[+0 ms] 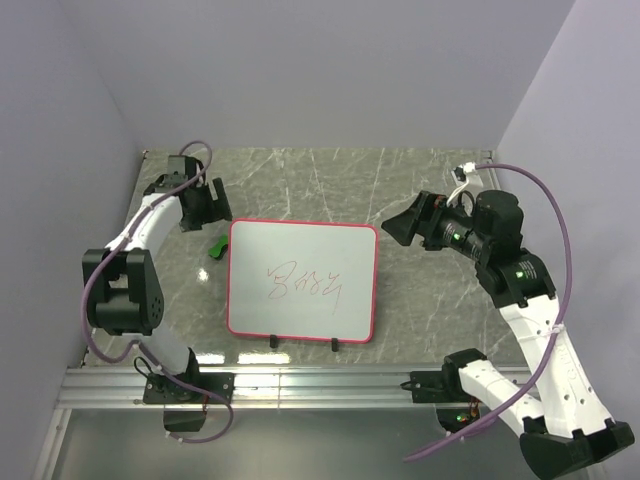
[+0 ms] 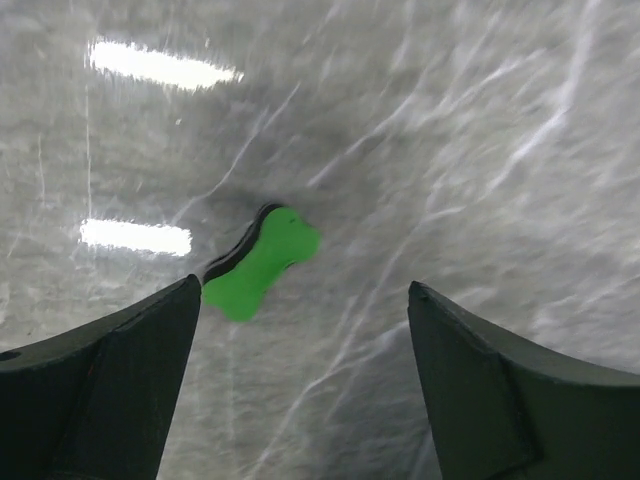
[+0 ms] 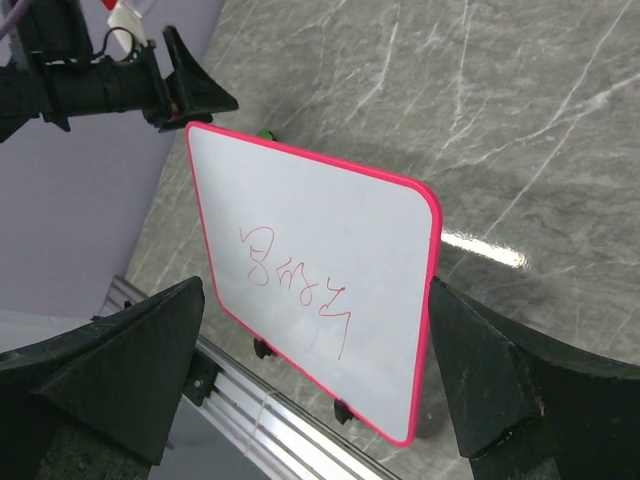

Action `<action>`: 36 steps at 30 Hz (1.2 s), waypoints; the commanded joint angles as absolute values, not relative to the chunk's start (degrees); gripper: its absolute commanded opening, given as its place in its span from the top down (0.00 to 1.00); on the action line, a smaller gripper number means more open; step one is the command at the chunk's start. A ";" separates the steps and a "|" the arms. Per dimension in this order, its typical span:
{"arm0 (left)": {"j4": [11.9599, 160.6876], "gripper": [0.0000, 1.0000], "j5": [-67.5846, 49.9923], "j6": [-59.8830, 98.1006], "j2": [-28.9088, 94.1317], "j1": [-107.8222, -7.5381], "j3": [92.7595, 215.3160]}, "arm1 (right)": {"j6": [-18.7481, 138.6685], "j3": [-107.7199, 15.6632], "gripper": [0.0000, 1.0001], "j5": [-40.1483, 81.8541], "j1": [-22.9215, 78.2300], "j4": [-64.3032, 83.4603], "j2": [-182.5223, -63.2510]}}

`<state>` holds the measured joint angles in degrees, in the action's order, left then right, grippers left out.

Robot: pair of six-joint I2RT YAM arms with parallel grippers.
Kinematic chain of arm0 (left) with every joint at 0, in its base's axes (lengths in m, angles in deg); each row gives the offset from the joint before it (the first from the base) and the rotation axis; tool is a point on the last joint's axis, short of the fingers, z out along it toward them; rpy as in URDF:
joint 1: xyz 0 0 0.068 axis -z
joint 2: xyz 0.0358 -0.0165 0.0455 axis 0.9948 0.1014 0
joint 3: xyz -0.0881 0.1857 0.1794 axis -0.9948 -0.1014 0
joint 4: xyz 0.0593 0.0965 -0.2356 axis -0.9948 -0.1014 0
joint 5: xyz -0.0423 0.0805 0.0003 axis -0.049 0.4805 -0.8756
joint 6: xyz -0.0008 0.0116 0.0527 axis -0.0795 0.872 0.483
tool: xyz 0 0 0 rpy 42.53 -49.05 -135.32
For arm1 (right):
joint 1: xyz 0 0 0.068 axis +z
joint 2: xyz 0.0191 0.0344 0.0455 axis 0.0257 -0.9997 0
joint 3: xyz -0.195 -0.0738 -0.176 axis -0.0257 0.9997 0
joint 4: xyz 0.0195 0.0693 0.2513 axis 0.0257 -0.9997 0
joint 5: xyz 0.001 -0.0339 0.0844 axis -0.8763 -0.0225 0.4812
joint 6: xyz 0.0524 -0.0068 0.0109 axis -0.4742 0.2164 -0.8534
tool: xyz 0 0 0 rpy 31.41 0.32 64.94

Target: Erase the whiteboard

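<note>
Hovering over the grey marble-patterned tabletop (image 1: 300,180) at the far left, the left gripper (image 2: 303,300) is holding its black fingers spread wide. The small green bone-shaped eraser (image 2: 262,265) is lying just ahead of them, nearer the left finger. An off-centre descent is looking like the main risk: that finger could be landing on the eraser or nudging it sideways instead of straddling it.

Just right of the eraser, the large white rectangular whiteboard with the thin pink-red frame (image 1: 303,250) is standing propped up at the table's middle. It is carrying red scribbles (image 1: 305,285) and has two small black clips (image 1: 274,341) at its near edge. Nothing is pinning it, so a wiping push may be sliding it.

Farther right, the right gripper (image 3: 318,300) is hanging above the table, its fingers likewise parted and holding nothing.

Only the left wrist view is clearly showing the eraser's dark layer along one side. Only the right wrist view is showing the writing large. The overhead view alone is giving the spacing of both arms.
</note>
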<state>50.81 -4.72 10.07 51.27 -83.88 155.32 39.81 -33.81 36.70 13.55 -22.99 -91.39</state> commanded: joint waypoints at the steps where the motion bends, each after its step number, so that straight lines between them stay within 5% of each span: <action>1: 51.70 0.12 -1.16 14.51 53.09 -82.88 154.56 | 41.29 -33.41 0.00 37.12 13.91 -23.22 -91.90; 19: 50.04 0.17 9.74 16.98 65.65 -78.20 156.48 | 41.64 -31.13 0.01 36.68 13.82 -24.28 -95.24; 31: 48.62 0.46 11.68 15.75 69.89 -78.55 158.86 | 43.57 -30.51 0.01 34.40 13.91 -25.95 -96.65; 36: 48.27 0.39 10.37 14.87 67.86 -78.64 157.02 | 44.01 -30.95 0.01 34.30 13.82 -26.12 -97.35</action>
<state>50.33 9.95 15.86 68.77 -78.25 158.47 42.68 -30.73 34.88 13.55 -26.21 -97.05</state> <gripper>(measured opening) 0.587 0.989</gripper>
